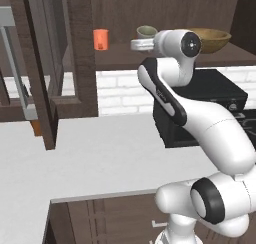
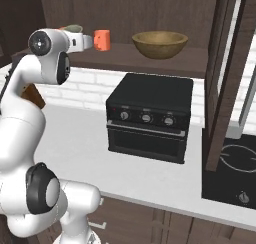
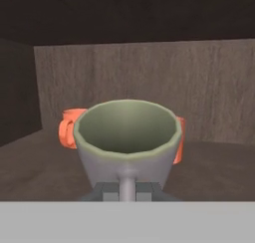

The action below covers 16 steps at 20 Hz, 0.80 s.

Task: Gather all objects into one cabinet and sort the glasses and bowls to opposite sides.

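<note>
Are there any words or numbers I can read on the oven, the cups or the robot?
None can be read.
Toaster oven: three knobs, no readable marks.
Mug, orange tumbler, wooden bowl: plain.
Robot arm: a faint grey mark, too blurred to read.

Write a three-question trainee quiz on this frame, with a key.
1. True or false: the gripper is shut on the mug's handle.
2. What sits on the counter below the cabinet shelf? A) black toaster oven B) kettle C) pan
3. Which object stands at the shelf's right end in the right base view?

Key:
1. True.
2. A.
3. The wooden bowl; an orange tumbler stands further left, near the mug.
</note>
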Available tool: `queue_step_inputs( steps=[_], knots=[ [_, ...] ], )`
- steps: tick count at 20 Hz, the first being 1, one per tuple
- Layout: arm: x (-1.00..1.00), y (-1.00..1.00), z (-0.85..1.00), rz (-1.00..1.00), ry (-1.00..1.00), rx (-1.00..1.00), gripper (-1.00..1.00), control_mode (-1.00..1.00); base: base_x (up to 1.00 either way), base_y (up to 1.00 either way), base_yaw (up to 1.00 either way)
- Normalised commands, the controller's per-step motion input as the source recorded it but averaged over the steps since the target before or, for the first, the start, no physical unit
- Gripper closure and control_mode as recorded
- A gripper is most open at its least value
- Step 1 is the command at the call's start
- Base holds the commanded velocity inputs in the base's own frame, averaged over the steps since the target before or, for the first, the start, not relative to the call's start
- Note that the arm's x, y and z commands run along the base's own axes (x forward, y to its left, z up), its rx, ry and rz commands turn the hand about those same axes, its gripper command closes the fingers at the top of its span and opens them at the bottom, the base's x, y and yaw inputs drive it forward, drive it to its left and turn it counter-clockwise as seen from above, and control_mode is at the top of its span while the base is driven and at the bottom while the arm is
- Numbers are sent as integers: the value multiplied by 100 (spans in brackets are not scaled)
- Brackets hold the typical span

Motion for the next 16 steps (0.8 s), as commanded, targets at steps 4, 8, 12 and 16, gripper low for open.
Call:
queue_step_inputs(
  steps=[4,8,12,16],
  knots=[
    [0,14,-4,0,7,0,100,-100,0,0,0],
    [0,13,-1,0,6,0,100,-100,0,0,0],
    [0,8,-1,0,4,0,100,-100,0,0,0],
    [11,8,-7,0,8,0,100,-100,0,0,0]
  ],
)
